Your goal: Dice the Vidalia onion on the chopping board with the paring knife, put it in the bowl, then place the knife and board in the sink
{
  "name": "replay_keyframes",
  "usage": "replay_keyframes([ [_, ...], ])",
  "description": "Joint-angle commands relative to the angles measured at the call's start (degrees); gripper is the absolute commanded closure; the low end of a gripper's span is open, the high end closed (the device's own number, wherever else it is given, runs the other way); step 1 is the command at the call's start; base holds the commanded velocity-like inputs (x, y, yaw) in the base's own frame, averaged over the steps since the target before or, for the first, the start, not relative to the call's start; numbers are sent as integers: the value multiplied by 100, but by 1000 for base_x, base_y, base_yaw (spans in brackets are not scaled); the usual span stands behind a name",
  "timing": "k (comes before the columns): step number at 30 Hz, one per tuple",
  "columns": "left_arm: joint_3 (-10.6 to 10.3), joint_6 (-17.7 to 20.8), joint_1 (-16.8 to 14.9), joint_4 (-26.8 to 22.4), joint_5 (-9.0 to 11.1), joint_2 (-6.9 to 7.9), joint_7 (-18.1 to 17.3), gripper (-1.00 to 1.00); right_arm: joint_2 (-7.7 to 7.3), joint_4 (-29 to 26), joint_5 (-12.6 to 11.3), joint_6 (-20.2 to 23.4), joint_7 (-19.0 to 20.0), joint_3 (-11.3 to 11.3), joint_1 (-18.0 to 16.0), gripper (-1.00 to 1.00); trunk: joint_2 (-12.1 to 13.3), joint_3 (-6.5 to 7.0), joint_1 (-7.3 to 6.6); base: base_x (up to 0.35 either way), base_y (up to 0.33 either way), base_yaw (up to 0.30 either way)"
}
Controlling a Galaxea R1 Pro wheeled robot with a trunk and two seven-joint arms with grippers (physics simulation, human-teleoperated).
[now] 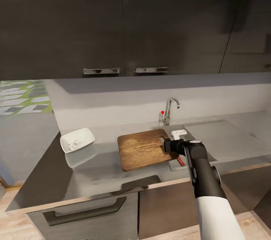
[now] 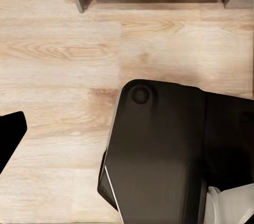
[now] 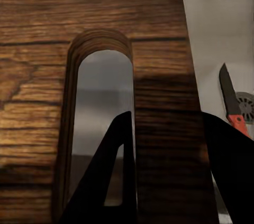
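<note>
Right end effector (image 1: 164,144) grips chopping board (image 1: 145,149), slotted end toward sink (image 1: 226,138)

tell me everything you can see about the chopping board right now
The chopping board is a dark brown wooden rectangle with rounded corners and clear grain. It is held roughly flat above the grey countertop, its right end reaching over the sink. That end has a slot hole. The right gripper grips the strip of wood between slot and edge, one finger through the slot.

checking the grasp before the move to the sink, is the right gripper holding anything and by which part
The right gripper holds the chopping board by its slotted end: one finger through the slot hole, the other past the board's edge.
</note>
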Motion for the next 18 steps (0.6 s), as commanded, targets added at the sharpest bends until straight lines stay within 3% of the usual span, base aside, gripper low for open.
replay_keyframes([
  [1,-13,-5,3,-14,18,-2,13,-100,6,5,45,-16,35,-13,-6,100,-13,-12,4,0,-301,263],
  [8,-12,-5,3,-14,18,1,15,-100,6,25,38,-79,-15,-10,-6,100,-13,-12,4,0,-269,279],
  [14,-13,-5,3,-14,18,6,16,-100,6,31,39,-83,-16,-13,-6,100,-13,-12,4,0,-48,279],
  [18,-13,-5,3,-14,18,7,16,-100,11,31,44,-85,-89,-27,-5,100,-13,-12,4,0,-4,104],
])
